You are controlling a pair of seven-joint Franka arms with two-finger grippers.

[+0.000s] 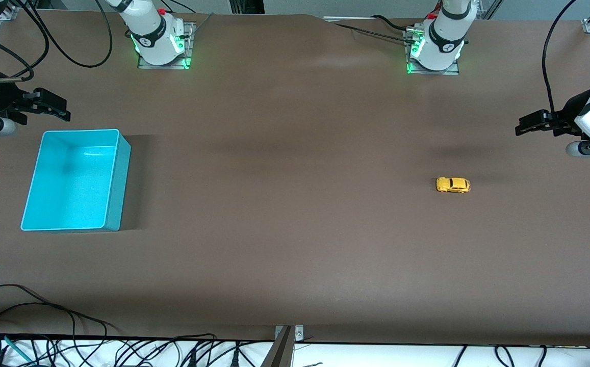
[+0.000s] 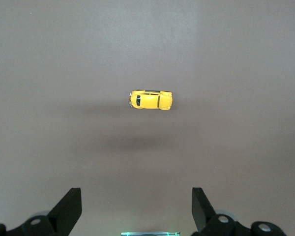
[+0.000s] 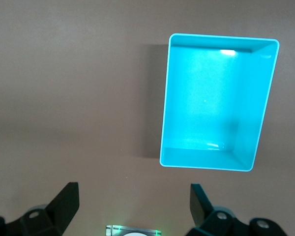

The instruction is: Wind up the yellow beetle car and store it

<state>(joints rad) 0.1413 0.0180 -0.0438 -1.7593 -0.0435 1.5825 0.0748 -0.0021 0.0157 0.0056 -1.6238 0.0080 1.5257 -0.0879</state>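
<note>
The yellow beetle car (image 1: pixel 453 185) stands on its wheels on the brown table toward the left arm's end; it also shows in the left wrist view (image 2: pixel 151 100). My left gripper (image 1: pixel 525 125) is open and empty, up in the air over the table top at that end, apart from the car; its fingers are wide apart in the left wrist view (image 2: pixel 136 209). The empty turquoise bin (image 1: pixel 117 173) stands toward the right arm's end and shows in the right wrist view (image 3: pixel 164 132). My right gripper (image 1: pixel 56 107) is open and empty, in the air beside the bin (image 3: pixel 134 206).
The two arm bases (image 1: pixel 161 43) (image 1: pixel 435 48) stand along the table's edge farthest from the front camera. Loose cables (image 1: pixel 45 326) lie along the near edge. A metal bracket (image 1: pixel 284 346) sticks up at the middle of the near edge.
</note>
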